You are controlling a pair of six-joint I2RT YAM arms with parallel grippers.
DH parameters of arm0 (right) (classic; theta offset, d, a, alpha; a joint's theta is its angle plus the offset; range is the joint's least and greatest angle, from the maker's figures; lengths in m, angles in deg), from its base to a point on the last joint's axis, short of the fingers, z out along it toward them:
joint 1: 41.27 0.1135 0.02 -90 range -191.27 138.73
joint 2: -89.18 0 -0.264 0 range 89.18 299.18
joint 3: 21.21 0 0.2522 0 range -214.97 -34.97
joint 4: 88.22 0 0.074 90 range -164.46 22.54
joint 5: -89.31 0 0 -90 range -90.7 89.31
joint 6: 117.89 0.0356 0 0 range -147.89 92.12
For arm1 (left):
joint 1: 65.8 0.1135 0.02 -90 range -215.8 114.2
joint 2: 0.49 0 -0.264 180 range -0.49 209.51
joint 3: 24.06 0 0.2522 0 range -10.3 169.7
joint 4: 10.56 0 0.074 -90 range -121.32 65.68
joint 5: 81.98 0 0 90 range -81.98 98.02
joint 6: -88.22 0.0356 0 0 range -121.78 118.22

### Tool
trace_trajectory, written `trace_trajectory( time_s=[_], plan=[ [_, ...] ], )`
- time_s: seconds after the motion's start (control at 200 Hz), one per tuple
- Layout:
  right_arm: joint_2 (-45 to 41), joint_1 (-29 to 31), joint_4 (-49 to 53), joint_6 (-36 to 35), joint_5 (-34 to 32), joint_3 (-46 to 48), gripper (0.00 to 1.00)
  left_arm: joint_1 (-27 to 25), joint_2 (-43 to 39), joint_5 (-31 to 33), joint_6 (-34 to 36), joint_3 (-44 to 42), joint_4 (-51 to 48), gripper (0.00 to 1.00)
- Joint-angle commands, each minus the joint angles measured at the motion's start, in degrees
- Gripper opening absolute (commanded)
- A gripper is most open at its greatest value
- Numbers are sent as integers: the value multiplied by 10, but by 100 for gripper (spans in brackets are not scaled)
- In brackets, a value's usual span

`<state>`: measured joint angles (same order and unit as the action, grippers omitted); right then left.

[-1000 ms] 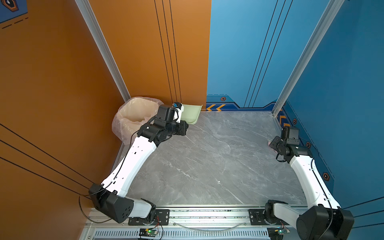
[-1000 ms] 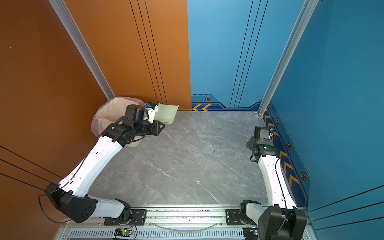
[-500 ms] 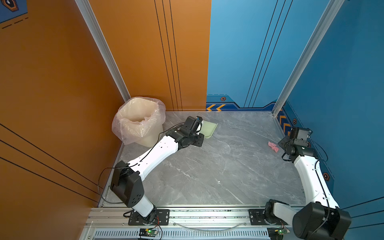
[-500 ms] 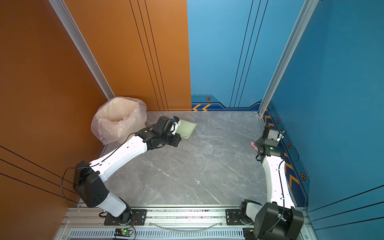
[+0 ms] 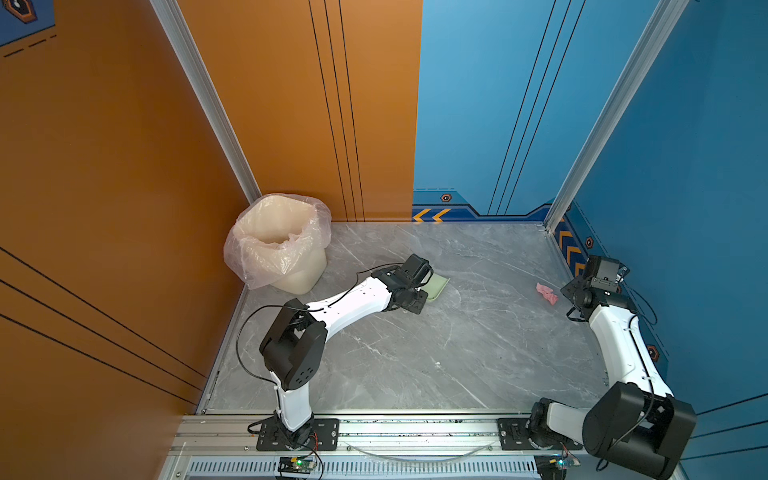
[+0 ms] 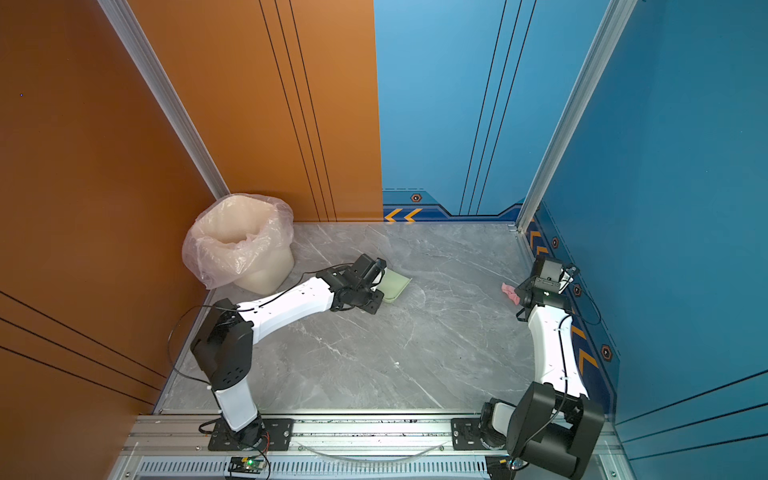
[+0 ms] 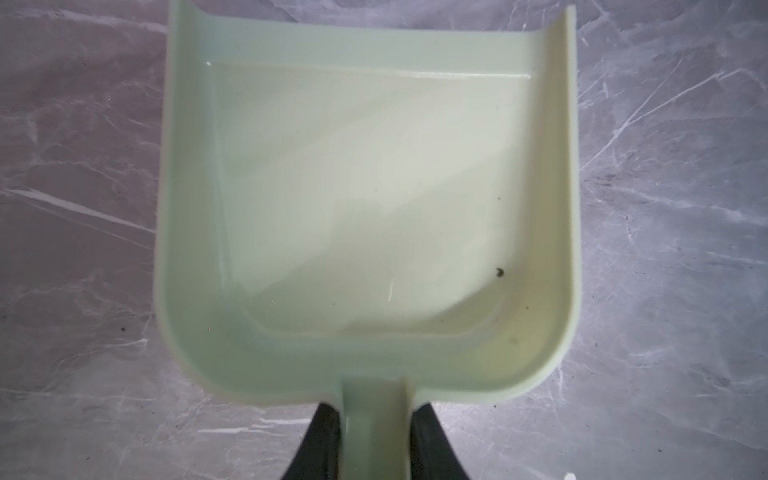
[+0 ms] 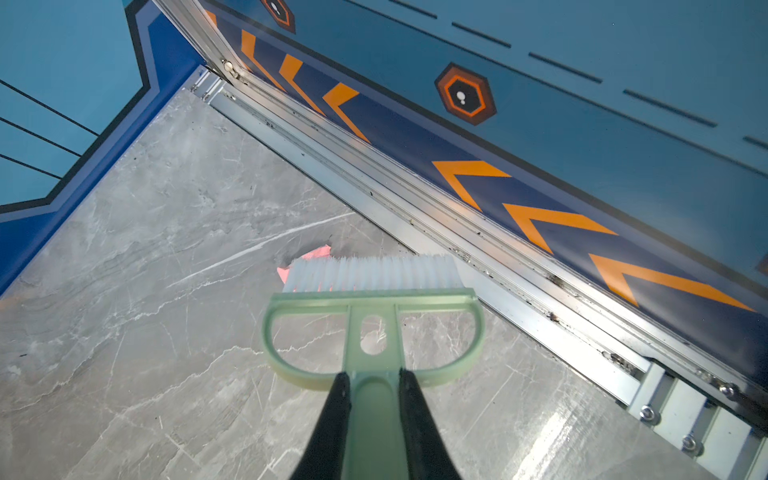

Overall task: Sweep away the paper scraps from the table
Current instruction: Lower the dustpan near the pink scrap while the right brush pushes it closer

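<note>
Scraps remaining on the table (image 5: 415, 365): one, a pink scrap (image 5: 546, 292). It lies just past the bristles of the brush (image 8: 372, 291), on the far side from your right fingers (image 8: 337, 415), which are clamped on the brush handle. The bristle tips overlap the scrap in the right wrist view, but contact is uncertain. No other scraps show in either top view.

Change over the last second: your left fingers (image 7: 323, 440), clenched on the handle of the dustpan (image 7: 365, 199), were raised beside the bin (image 5: 276, 245). Now the pan is down at table level, empty, with its mouth pointing away from the fingers and well apart from the scrap. Your right arm has shifted toward the wall, uncovering the scrap.

Judgement: the last load is dumped and the task is near its end. Next you must close the gap between pan and scrap, then brush the scrap into the pan mouth.
</note>
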<state>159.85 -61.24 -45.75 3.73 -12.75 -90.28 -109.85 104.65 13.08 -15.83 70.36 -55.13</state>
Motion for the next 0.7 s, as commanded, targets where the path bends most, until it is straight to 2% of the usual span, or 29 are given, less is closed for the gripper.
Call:
trace_trajectory(
  time_s=[0.0, 0.696],
  plan=[
    [18, -5, -13, 8, 5, 6, 0, -13, 20, 19, -6, 24, 3, 0],
    [122, -7, -34, 5, 19, -19, 0, -62, 91, 63, 21, 60, -34, 0]
  ],
)
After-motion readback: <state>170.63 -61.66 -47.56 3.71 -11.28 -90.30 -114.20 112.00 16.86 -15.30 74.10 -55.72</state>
